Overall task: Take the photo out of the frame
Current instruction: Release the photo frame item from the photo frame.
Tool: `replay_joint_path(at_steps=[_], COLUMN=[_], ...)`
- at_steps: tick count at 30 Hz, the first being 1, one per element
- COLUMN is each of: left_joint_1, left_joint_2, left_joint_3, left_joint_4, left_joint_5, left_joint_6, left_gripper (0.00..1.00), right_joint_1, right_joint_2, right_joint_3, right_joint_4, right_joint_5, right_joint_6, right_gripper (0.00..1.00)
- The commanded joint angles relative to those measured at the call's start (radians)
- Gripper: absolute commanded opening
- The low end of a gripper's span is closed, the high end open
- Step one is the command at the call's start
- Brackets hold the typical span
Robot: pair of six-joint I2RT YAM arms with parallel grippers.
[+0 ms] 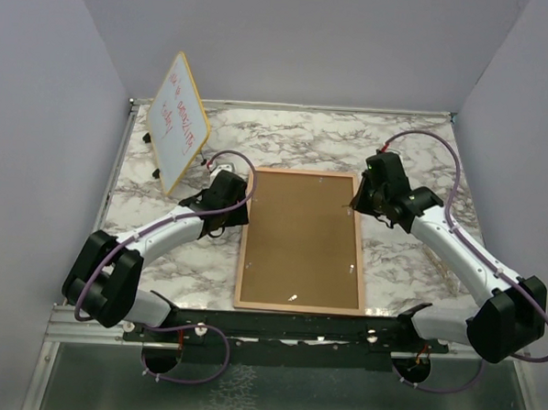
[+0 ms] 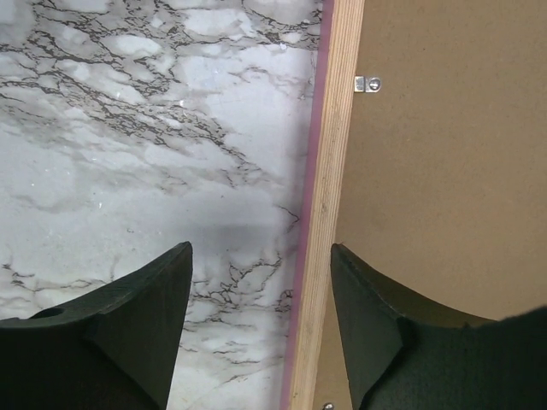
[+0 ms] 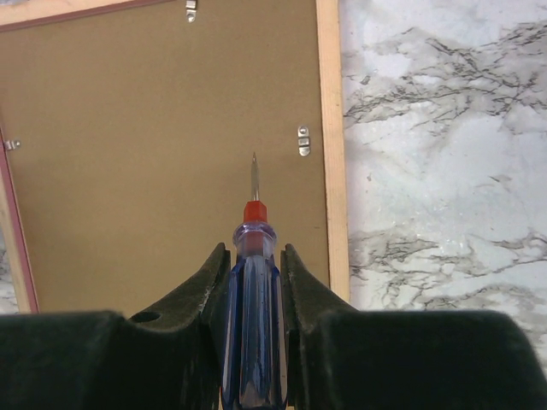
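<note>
Two jobs — brace the frame (image 1: 302,239), face-down on the surface (image 1: 415,148), with the spread left end effector (image 2: 259,265) astride its left rail; steer the screwdriver (image 3: 252,299), clamped in the right end effector (image 3: 255,265), onto the far-edge clip (image 3: 303,141).

Top cam: high at near side, looks down on whole bench (image 1: 305,133). L wrist cam: close above frame (image 1: 300,238) left edge. R wrist cam: close over frame back. All 3 share frame.

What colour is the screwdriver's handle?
The screwdriver has a see-through blue handle with a red collar; the right wrist view shows it best.
</note>
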Motion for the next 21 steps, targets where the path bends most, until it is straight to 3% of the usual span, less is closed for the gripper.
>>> replay_joint_path(at_steps=[1, 15, 21], left_joint_1=[0.008, 0.009, 0.009], left_joint_2=[-0.001, 0.036, 0.04], left_joint_3=[-0.037, -0.091, -0.161], left_joint_4=[0.064, 0.112, 0.172], left_joint_5=[0.019, 0.107, 0.134], left_joint_6=[-0.058, -0.026, -0.058], left_gripper=[0.66, 0.65, 0.55], right_joint_1=[-0.002, -0.002, 0.053], right_joint_2=[-0.006, 0.107, 0.276], right_joint_3=[-0.021, 0.015, 0.161], right_joint_4=[0.06, 0.202, 0.245], right_joint_5=[-0.09, -0.306, -0.342], right_joint_6=[0.001, 0.021, 0.013], right_gripper=[0.01, 0.01, 0.01])
